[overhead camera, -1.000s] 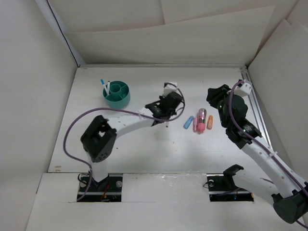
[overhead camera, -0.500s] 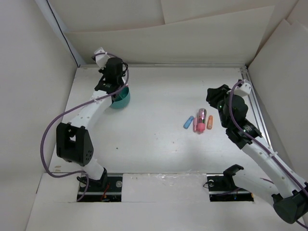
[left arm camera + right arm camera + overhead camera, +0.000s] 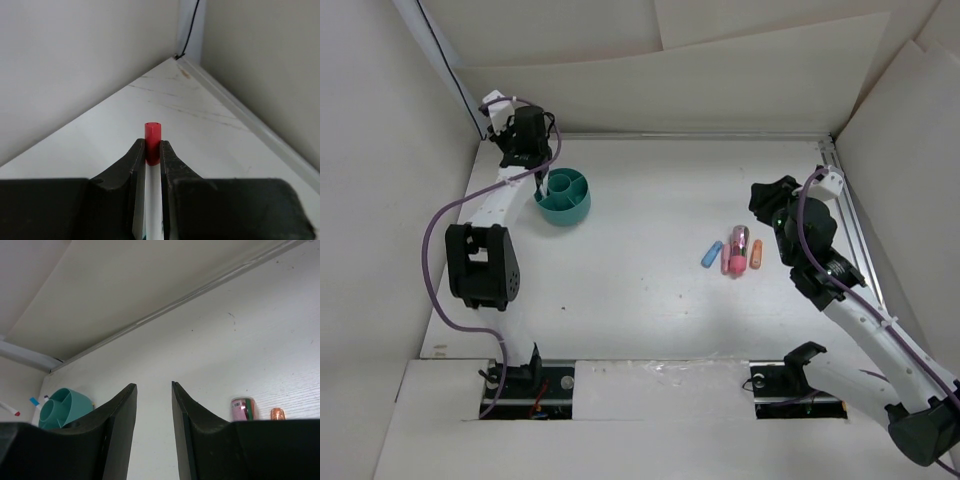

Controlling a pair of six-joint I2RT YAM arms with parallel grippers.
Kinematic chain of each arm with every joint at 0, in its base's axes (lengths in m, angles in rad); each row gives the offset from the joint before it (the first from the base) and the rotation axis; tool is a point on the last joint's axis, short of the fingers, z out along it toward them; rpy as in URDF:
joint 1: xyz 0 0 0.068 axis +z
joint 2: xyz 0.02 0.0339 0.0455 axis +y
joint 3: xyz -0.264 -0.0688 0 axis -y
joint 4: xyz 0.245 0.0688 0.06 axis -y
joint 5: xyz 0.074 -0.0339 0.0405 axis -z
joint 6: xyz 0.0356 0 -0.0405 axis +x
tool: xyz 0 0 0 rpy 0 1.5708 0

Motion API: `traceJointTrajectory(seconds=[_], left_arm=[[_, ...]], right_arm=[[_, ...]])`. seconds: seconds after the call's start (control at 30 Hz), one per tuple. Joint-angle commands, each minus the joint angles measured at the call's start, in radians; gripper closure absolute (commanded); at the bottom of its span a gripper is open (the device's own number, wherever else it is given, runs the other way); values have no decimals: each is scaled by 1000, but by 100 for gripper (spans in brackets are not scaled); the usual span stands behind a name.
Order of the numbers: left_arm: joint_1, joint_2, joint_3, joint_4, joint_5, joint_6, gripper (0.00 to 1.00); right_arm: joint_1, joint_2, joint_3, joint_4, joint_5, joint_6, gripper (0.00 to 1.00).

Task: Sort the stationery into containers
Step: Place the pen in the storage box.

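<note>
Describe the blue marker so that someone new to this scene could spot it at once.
On the white table, look right of centre for the row of short markers. The blue marker is the leftmost, lying tilted, and the only blue one among pink and orange neighbours.

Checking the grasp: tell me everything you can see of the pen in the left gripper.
The pen is thin, with a white barrel and a red, faceted, plastic-looking cap. The left gripper is shut on it, fingers pinching the cap's base, the tip poking past them. It points toward the table's far corner; its other end is hidden.
</note>
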Motion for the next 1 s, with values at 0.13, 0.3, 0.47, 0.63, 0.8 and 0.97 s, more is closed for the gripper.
traceJointTrajectory(seconds=[0.13, 0.3, 0.47, 0.63, 0.8, 0.97], left_arm=[[2, 26, -34, 118, -87, 96, 100], [2, 59, -45, 159, -87, 105, 100], [-31, 68, -102, 251, -142, 165, 100], [-43, 68, -120, 302, -164, 192, 100], [-43, 68, -149, 302, -164, 172, 100], [-43, 68, -171, 345, -173, 183, 100]], right_arm=[[-6, 3, 9, 37, -6, -13, 60], [-6, 12, 9, 46, -15, -13, 60], [-6, 21, 9, 46, -15, -13, 60], [-6, 21, 0, 46, -15, -13, 60], [-6, 21, 0, 46, -15, -13, 60], [-6, 21, 0, 46, -15, -13, 60]])
